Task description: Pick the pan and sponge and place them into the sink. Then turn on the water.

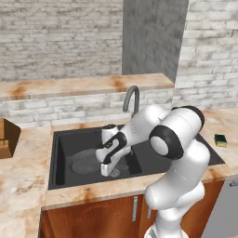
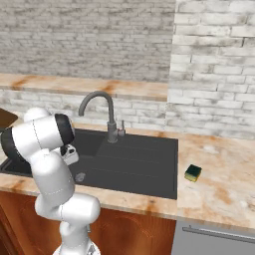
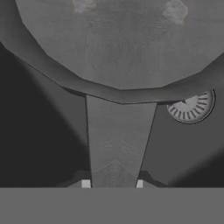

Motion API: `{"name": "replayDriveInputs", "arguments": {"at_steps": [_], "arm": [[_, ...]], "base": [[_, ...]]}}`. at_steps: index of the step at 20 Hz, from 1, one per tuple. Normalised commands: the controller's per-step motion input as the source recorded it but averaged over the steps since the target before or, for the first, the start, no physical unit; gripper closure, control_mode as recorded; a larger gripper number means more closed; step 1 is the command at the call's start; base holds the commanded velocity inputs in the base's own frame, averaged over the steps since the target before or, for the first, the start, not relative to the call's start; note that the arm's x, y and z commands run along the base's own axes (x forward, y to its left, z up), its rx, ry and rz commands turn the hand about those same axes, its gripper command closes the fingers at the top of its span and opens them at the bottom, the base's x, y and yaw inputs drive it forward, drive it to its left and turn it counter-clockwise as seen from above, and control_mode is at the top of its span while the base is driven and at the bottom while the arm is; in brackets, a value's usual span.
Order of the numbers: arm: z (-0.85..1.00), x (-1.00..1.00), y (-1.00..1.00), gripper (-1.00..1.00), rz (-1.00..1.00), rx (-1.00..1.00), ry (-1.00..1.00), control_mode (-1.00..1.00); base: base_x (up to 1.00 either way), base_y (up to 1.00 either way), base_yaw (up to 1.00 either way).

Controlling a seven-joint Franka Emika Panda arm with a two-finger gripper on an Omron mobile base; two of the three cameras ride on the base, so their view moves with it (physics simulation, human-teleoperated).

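Left base view: gripper [image 1: 107, 171] down inside the left basin of the sink [image 1: 56, 158], clenched on the handle of the pan [image 1: 85, 163]. Pan lying low in that basin, toward its left wall, round and dark grey against the black floor. Faucet [image 1: 131, 98] rising at the sink's back edge, behind the arm. Sponge [image 1: 220, 140] on the counter [image 1: 28, 172] to the right of the sink, near the sink's right edge, apart from everything else. Brown wooden object [image 1: 8, 138] at the counter's far left edge.

Right base view: arm leaning in from the lower left, hand partly hidden behind its own joints over the left basin. Gooseneck faucet [image 2: 98, 114] standing at the back edge of the sink [image 2: 144, 164], spout curving left. Round drain [image 2: 80, 176] visible near the front wall, just beside the arm. Sponge [image 2: 193, 173] on the counter [image 2: 224, 184] just right of the sink's right edge, green top up.

Hand view: pan [image 3: 118, 43] seen from close above, its rim curving across the upper half. Handle [image 3: 118, 140] running straight down from the rim to the fingertips [image 3: 85, 183], clamped between the pads on both sides. Metal drain [image 3: 191, 106] to the right of the handle, just below the pan's rim, on the black sink floor [image 3: 39, 140].
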Motion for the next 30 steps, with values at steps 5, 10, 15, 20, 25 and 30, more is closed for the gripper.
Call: {"name": "replayDriveInputs", "arguments": {"at_steps": [5,10,15,20,25,30], "arm": [[-0.48,0.47,0.0,1.0,0.0,0.03,-0.01,-1.0],[-0.42,0.41,0.0,1.0,0.0,0.0,-0.02,-1.0],[-0.26,0.37,0.0,-1.0,0.0,0.0,-0.05,-1.0],[-0.11,0.36,0.0,-1.0,0.0,0.0,-0.04,-1.0],[-0.02,0.13,-0.02,-1.0,0.01,0.0,-0.03,-1.0],[0.28,-0.02,-0.05,-1.0,0.01,0.02,-0.04,-1.0]], "base": [[0.0,0.0,0.0],[0.0,0.0,0.0],[0.0,0.0,0.0],[0.0,0.0,0.0],[0.0,0.0,0.0],[0.0,0.0,0.0]]}}
